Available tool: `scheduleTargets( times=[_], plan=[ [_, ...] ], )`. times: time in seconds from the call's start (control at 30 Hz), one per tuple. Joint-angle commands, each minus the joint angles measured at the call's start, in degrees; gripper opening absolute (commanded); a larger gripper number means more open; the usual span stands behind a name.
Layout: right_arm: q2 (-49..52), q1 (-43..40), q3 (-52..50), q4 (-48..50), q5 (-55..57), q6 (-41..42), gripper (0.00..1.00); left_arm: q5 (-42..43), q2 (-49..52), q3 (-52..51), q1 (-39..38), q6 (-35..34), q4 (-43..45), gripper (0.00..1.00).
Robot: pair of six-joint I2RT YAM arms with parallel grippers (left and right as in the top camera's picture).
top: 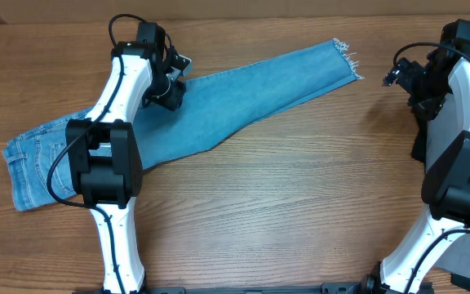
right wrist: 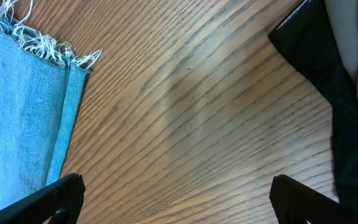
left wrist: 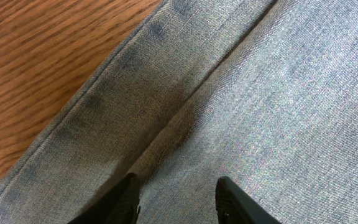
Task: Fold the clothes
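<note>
Jaws of the left gripper (top: 168,90) stood partly apart and pressed down on the denim, with nothing pinched between them that I could see; those of the right gripper (top: 400,75) were fully spread and held nothing. The wooden table (top: 300,204) carried the whole work. On it the jeans (top: 243,90) lay flat and not yet folded across, stretched from the left side toward the far middle, the two legs seemingly laid one upon the other. The waist part (top: 35,167) with its pockets lay near the left edge, partly under the left arm (top: 104,163). I judged that the left gripper was placed at the far edge of the leg to take hold of the cloth there. The frayed hem (top: 348,57) pointed toward the right gripper, which hovered near it but apart from it, probably because that end had to be lifted and brought over to the waist. Beside the left fingertips (left wrist: 129,199) ran a seam (left wrist: 185,118), a thick line that would give a firmer hold than the flat cloth
</note>
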Motion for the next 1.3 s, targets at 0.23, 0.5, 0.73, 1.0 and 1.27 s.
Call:
scheduleTargets(
  times=[0.23, 0.5, 0.73, 1.0, 1.27],
  plan=[
    [-1.29, 0.07, 0.94, 0.24, 0.57, 0.26, 1.00, 0.50, 0.96, 0.07, 0.35, 0.81, 2.34, 0.49],
    [-1.29, 0.07, 0.94, 0.24, 0.57, 0.26, 1.00, 0.72, 2.47, 0.04, 0.35, 0.37, 3.17, 0.40],
    [-1.29, 0.07, 0.94, 0.22, 0.57, 0.26, 1.00, 0.79, 2.91, 0.04, 0.33, -0.44, 3.15, 0.37],
    [-1.29, 0.07, 0.94, 0.24, 0.57, 0.26, 1.00, 0.61, 3.13, 0.07, 0.33, -0.46, 3.15, 0.26],
    [-1.29, 0.07, 0.94, 0.24, 0.57, 0.26, 1.00, -3.91, 2.54, 2.05, 0.33, -2.16, 1.86, 0.04]
  ],
)
